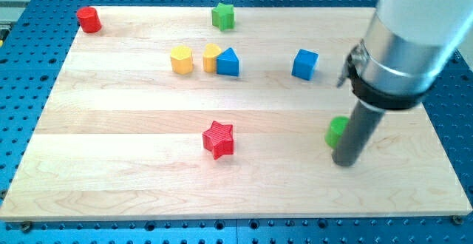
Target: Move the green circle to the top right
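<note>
The green circle [336,131] lies on the wooden board at the view's right, a little below the middle. It is partly hidden behind my rod. My tip [344,161] rests on the board just below and right of the green circle, touching or nearly touching it. The arm's large grey body fills the view's top right corner.
A red star [219,139] lies at the lower middle. A blue cube [304,64] is up and left of the green circle. A blue triangle [228,62], a yellow block [211,56], a yellow hexagon [182,60], a green star [223,16] and a red cylinder [89,20] lie toward the top.
</note>
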`<action>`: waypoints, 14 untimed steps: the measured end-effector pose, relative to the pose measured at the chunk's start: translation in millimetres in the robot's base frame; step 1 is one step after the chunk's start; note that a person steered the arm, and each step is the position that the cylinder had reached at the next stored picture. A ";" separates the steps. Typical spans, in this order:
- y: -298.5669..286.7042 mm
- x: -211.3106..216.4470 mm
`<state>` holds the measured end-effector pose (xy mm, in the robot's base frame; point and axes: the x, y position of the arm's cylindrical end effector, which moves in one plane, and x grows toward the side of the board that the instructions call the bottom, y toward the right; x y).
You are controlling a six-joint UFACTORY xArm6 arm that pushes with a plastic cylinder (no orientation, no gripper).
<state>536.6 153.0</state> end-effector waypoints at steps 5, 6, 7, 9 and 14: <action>57.1 -105.7; 31.2 -48.7; -9.9 -78.2; 13.0 -188.9; 99.8 -253.6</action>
<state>283.0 252.8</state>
